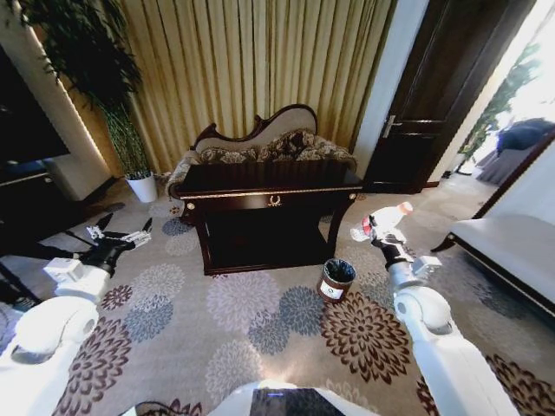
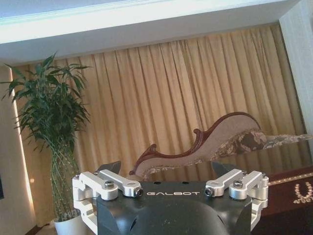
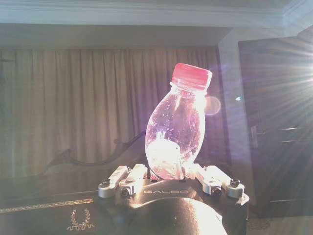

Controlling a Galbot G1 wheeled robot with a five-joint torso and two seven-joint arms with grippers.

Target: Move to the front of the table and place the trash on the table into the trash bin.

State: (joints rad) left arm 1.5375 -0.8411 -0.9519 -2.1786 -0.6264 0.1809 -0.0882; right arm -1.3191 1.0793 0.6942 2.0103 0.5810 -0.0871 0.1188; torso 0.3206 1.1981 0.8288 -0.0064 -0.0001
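Clear thin plastic bottle [image 3: 177, 132], red-capped, seemingly empty, so probably light, crushable, slick: right hand [image 1: 379, 237] clamps its lower body, aloft right of the trash bin [image 1: 336, 279]; left hand [image 1: 115, 234] open, empty, idle.

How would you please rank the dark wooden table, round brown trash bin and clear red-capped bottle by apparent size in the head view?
1. Dark wooden table
2. Round brown trash bin
3. Clear red-capped bottle, only slightly smaller than the bin, and nearer the camera, so that order is unsure.
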